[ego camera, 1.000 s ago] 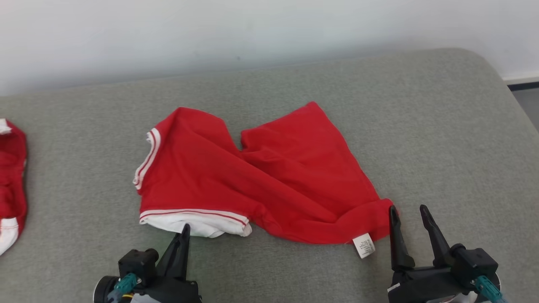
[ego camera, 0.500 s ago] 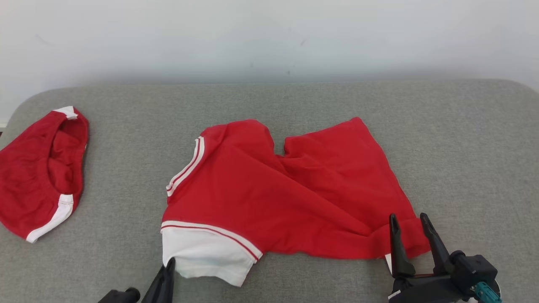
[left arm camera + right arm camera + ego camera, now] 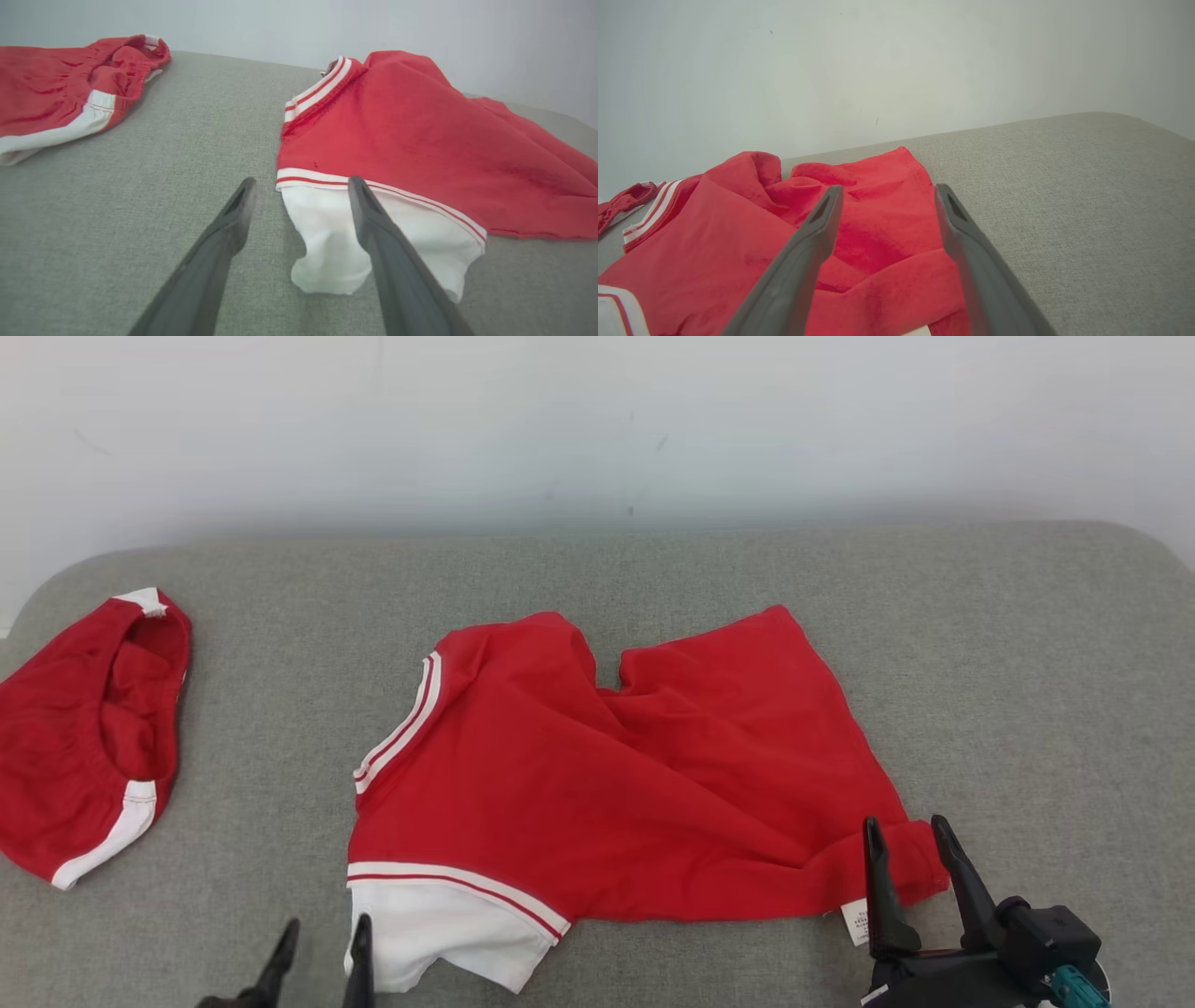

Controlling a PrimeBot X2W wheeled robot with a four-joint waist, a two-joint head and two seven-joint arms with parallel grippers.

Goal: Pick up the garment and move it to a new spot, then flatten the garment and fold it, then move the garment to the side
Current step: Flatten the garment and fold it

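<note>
Garment (image 3: pixel 616 775) on grey cushion (image 3: pixel 1027 663); L hand (image 3: pixel 327 924) let go white panel (image 3: pixel 439 924), now spread; R hand (image 3: pixel 905 821) spread as before.

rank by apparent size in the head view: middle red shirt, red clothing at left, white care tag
1. middle red shirt
2. red clothing at left, partly cut off by the frame edge
3. white care tag

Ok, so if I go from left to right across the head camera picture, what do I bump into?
Other red garment → left gripper → the garment, a red shirt with a white panel → right gripper.
</note>
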